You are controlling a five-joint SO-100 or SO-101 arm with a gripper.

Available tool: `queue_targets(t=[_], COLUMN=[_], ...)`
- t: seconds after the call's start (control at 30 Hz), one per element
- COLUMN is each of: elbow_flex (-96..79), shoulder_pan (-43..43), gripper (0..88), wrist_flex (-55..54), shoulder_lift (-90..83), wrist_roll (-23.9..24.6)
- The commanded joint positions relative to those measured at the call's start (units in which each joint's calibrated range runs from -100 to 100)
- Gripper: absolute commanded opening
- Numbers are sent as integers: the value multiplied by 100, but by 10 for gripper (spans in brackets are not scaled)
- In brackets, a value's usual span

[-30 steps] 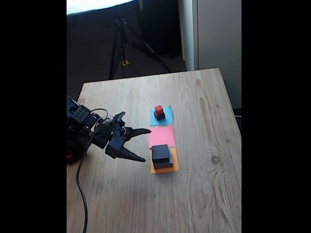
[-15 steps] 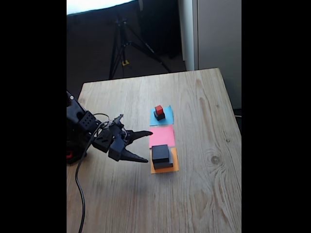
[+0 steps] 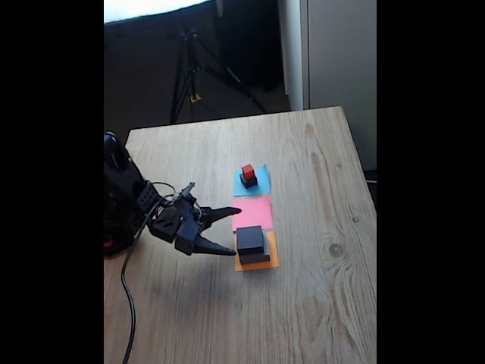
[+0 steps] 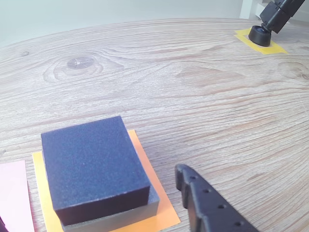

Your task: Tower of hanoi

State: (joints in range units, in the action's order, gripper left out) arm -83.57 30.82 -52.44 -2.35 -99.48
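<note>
Gripper: our gripper (image 3: pixel 231 230) stands with its jaws spread wide and nothing between them, just at 9 o'clock of the stack on the orange paper square (image 3: pixel 256 262) in the fixed view.

Target stack: the medium black block (image 4: pixel 92 164) sits on the large flat grey block (image 4: pixel 116 218), whose edge peeps out beneath it in the wrist view; both rest on the orange square.

Other stack: the tiniest red cube (image 3: pixel 248 171) rides on the small black cube (image 3: pixel 248 181) on the blue paper square (image 3: pixel 261 182), at 12 o'clock of our target, well apart from it.

Free spot: the pink paper square (image 3: pixel 251 212) lies bare between the two stacks.

Step in hand, as we judge it: closing in on the medium black block to lift it off the grey one.

Approach: in the wrist view one finger (image 4: pixel 207 208) sits at 4 o'clock of the block; we cannot make out the other there. We should carry on until the block lies squarely between the fingers.

Height: we want the fingers on the black block's side walls, above the grey edge, or both blocks may come up together.

Grip: faces flat to the fingers, not across a corner, or it could twist.

Lift: straight up first, so the grey block stays on the orange paper.

Risk: a low finger could shove the whole stack towards 3 o'clock.
</note>
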Motion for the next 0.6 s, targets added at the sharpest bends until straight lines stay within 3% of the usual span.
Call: queue_targets(t=[0.0,0.57], elbow_flex=[375,948], shoulder_pan=[-128,-320], gripper=[492,475], wrist_flex=[-199,-944], shoulder_lift=[220,1408], wrist_roll=[-52,-52])
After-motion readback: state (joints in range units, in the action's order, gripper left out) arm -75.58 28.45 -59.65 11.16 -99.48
